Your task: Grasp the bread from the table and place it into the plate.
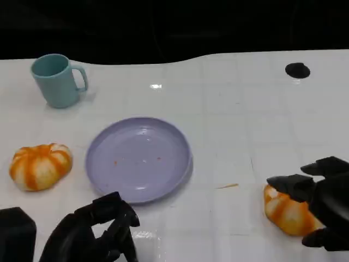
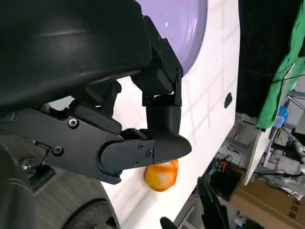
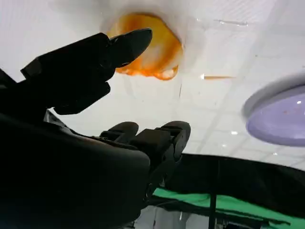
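Two orange-and-white bread rolls lie on the white table. One roll sits left of the lilac plate, which holds nothing. The other roll lies at the front right. My right hand is over that roll from the right, fingers spread on either side, not plainly touching it. In the right wrist view the roll shows just beyond the parted fingertips, with the plate off to one side. My left hand hangs at the front left with fingers loosely bent, holding nothing. The left wrist view shows the plate and a roll.
A teal mug stands at the back left. A small black spot marks the table at the back right. The table's front edge runs close below both hands, and a dark block sits at the lower left corner.
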